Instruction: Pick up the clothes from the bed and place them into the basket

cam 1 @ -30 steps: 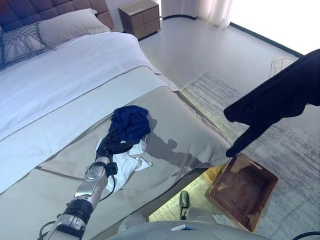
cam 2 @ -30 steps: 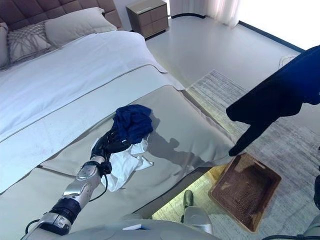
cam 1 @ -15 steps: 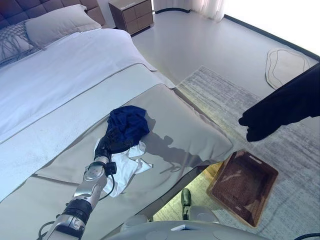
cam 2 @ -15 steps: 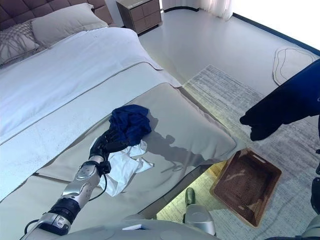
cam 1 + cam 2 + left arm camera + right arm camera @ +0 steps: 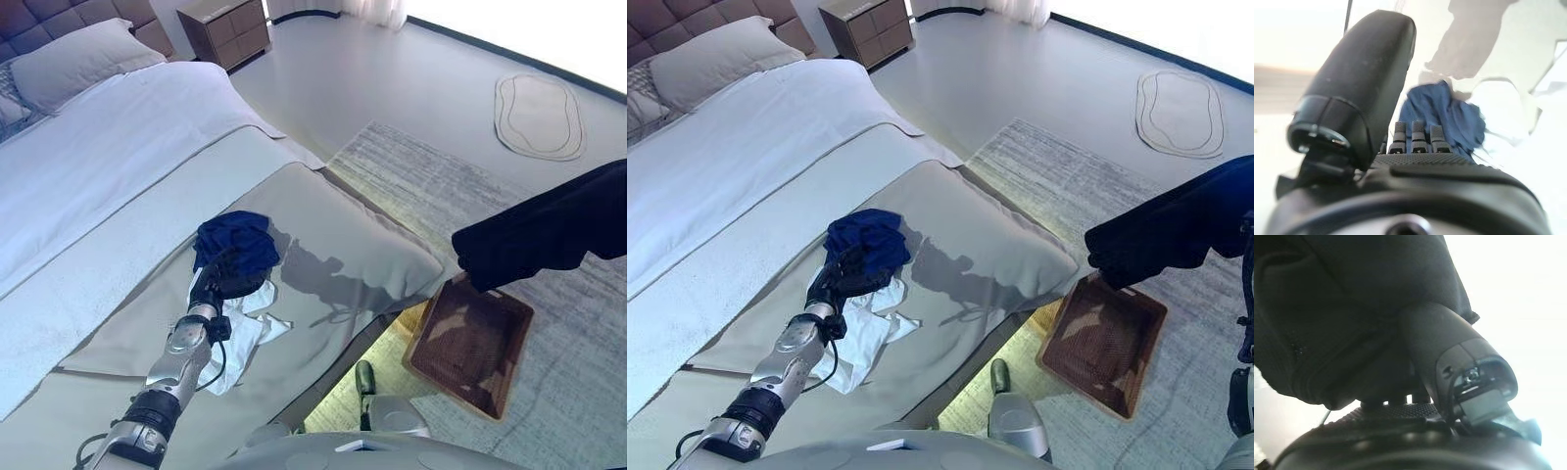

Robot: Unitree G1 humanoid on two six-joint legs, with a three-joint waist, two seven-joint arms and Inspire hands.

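A black garment [image 5: 549, 233] hangs at the right, its lower edge just above the far rim of the brown woven basket [image 5: 470, 345] on the floor beside the bed. My right hand [image 5: 1445, 343] is shut on this garment, its thumb pressed into the dark cloth. On the bed's beige cover [image 5: 353, 264] lie a crumpled blue garment [image 5: 235, 245] and a white one [image 5: 240, 328] next to it. My left hand [image 5: 210, 286] hovers above the blue garment's near edge, its fingers [image 5: 1413, 137] straight and clear of the blue cloth [image 5: 1449, 115].
The bed's corner lies between the clothes and the basket. The basket stands on a grey rug [image 5: 431, 176]. A small oval mat [image 5: 537, 116] lies farther out on the floor. A nightstand [image 5: 220, 29] and pillows [image 5: 78, 59] are at the head of the bed.
The camera has shifted. The black garment has come down and its hanging tail has drawn in, so that it now sits just over the basket. My left hand stays at the blue garment.
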